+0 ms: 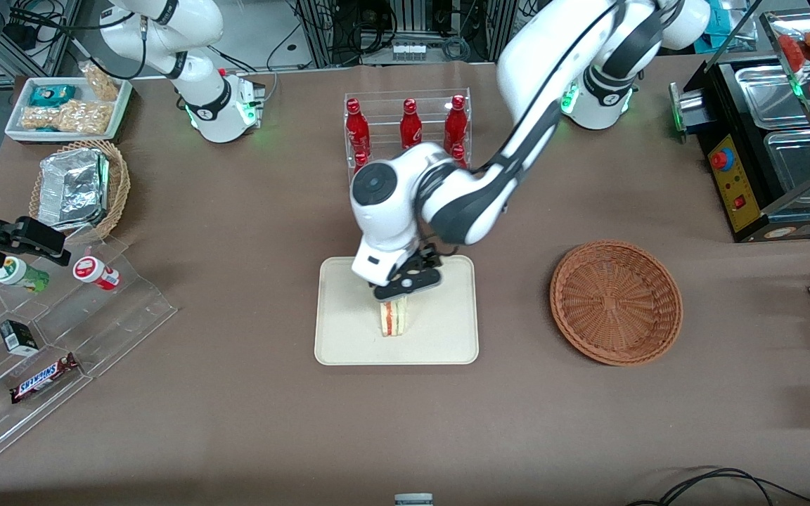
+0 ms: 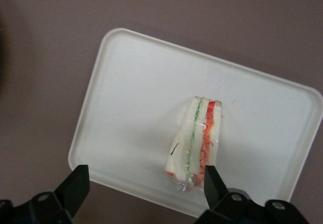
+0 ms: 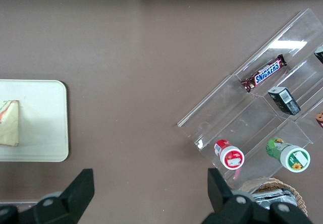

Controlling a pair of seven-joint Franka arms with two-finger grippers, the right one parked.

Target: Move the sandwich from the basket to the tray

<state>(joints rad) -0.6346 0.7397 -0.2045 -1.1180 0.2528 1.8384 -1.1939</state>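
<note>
Even overhead light, soft shadows, mild glare on acrylic, wrist view soft

Gripper (image 1: 405,294) hides the sandwich's (image 1: 393,318) upper end in front view. Wrist view: fingers (image 2: 75,186) cut off at frame edge, tray (image 2: 126,67) whole.

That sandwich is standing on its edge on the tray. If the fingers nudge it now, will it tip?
Probably. The sandwich stands narrow and tall on the tray, so a sideways nudge could topple it. Its clear wrap looks slippery. The open gripper hangs above it.
</note>
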